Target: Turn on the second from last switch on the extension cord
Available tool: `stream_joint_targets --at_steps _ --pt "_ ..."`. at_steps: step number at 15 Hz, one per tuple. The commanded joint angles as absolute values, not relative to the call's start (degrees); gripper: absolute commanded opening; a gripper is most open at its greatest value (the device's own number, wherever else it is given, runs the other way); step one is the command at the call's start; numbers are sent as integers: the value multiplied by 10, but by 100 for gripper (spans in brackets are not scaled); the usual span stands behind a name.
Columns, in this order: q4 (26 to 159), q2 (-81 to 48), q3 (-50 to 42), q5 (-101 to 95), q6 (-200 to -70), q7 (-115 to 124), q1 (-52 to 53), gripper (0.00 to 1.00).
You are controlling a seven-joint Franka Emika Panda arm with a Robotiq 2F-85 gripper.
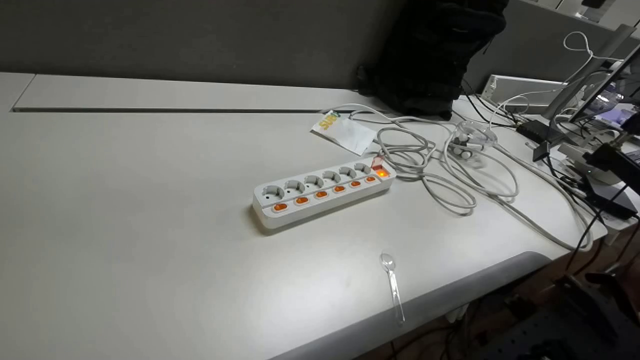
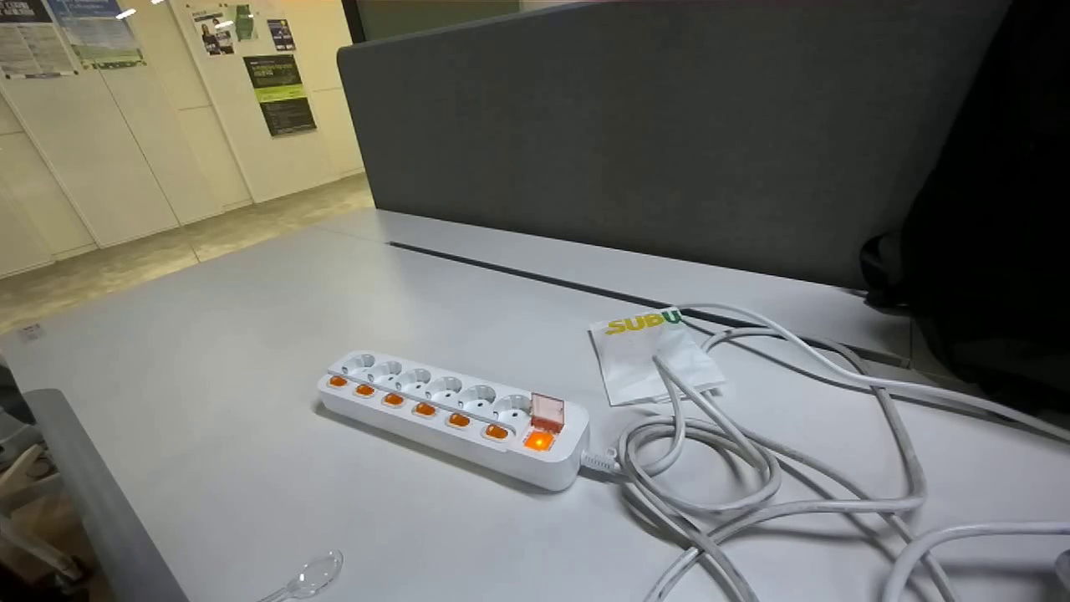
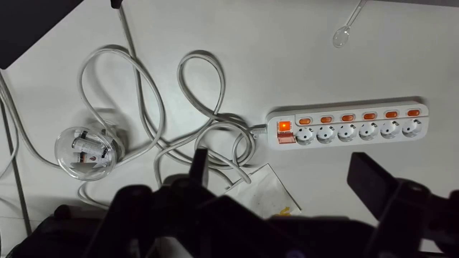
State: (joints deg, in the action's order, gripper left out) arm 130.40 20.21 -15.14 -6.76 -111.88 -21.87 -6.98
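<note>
Gripper (image 3: 279,169) jaws stand wide apart in the wrist view, the extension cord (image 3: 347,125) beyond, to the right. In both exterior views, its switch (image 1: 301,200) second from left seems the target; best bring the jaws together, then press squarely.

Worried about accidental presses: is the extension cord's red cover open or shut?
Open: in an exterior view, the red cover stands flipped up on the extension cord, leaving the glowing orange switch exposed.
</note>
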Motion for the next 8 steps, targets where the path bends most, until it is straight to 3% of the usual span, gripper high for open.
stream_joint_targets --at_steps 1,8 --pt "1326 207 -135 -77 -1170 -207 -73 100" --pt "1408 180 -87 -74 -1310 -198 -47 100"
